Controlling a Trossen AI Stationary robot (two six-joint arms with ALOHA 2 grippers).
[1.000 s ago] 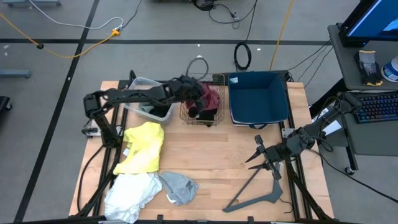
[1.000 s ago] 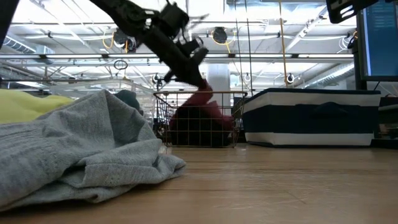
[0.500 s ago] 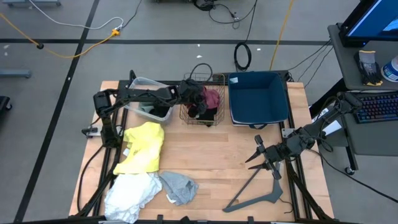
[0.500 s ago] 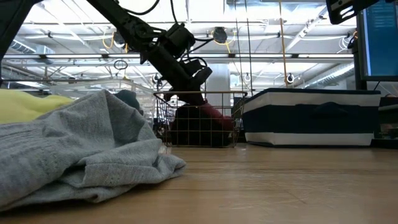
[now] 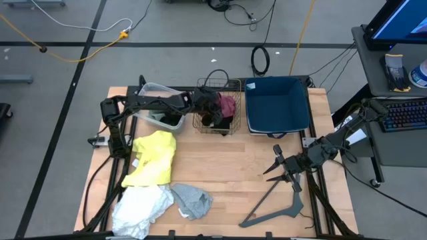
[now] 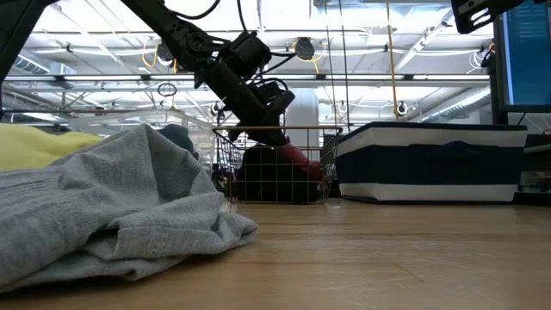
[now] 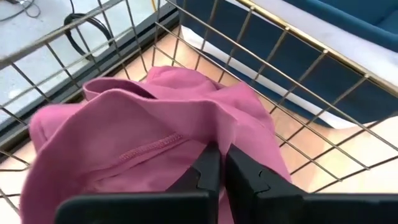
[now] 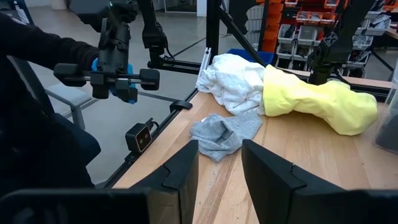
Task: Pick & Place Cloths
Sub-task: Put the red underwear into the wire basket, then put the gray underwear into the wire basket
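My left gripper (image 5: 218,105) reaches into the wire basket (image 5: 232,83) at the far edge and is shut on the maroon cloth (image 5: 229,105), which lies in the basket over a black cloth (image 5: 212,119). The yellow cloth (image 5: 153,157), white cloth (image 5: 139,207) and light grey cloth (image 5: 192,200) lie on the table's left and near side. My right gripper (image 5: 275,168) waits open over the table's right side, touching nothing. My left gripper (image 7: 222,152) pinches a raised fold of the maroon cloth (image 7: 208,134) between its two fingers. It comes slanting down from the table's left (image 6: 274,136). The cloth is slack and lies bunched in the basket (image 7: 298,106), spread out beyond the fingertips.
A clear plastic bin (image 5: 155,89) stands left of the basket and a blue bin (image 5: 277,107) right of it. A grey hanger bar (image 5: 277,208) lies near the right gripper. Bare wood shows in the table's middle. A person (image 8: 56,56) shows past the near edge.
My left gripper has come down into the basket, staying shut. The maroon cloth, which hung below the fingers above the basket, has sunk and now lies bunched inside it. In the last half second almost nothing has moved.
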